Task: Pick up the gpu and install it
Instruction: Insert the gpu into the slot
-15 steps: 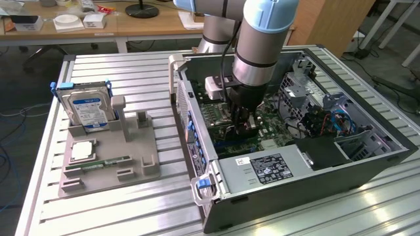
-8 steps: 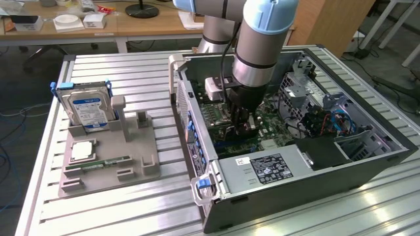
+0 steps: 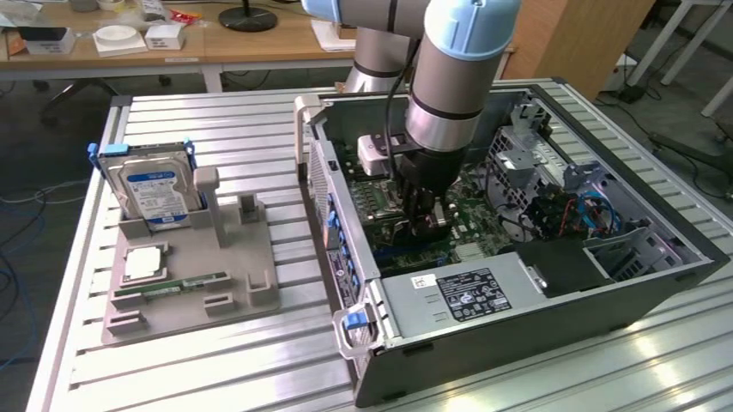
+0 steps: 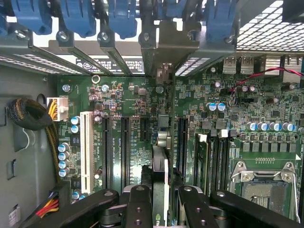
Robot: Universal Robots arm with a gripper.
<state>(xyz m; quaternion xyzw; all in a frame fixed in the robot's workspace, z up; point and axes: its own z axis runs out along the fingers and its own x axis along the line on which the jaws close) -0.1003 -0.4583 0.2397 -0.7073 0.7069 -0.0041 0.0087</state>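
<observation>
Black claw [image 3: 427, 225] fingers reach down inside the open computer case [image 3: 641, 292], just above the green motherboard [image 3: 475, 236]. In the wrist view the claw [image 4: 160, 199] is clenched on the gpu [image 4: 161, 156], seen edge-on: a thin card standing on its edge between the fingers [image 4: 137, 204], running toward the rear wall of the case, where its silver-grey metal bracket [image 4: 165, 71] stands upright among the slot covers under the blue retention clips [image 4: 121, 16]. The card sits over the motherboard [image 4: 128, 95] between two long black expansion slots [image 4: 124, 147]; whether its lower edge is seated in a slot I cannot tell. A white slot [image 4: 86, 149] lies farther to one side, and the bare CPU socket [image 4: 263, 187] to the other.

On the aluminium counter [image 3: 252, 120], at the exterior view's left of the case, a grey fixture tray [image 3: 246, 292] holds a hard drive [image 3: 157, 193] with a blue label standing upright, a processor [image 3: 146, 262] lying flat, and a narrow green memory stick [image 3: 184, 283].
</observation>
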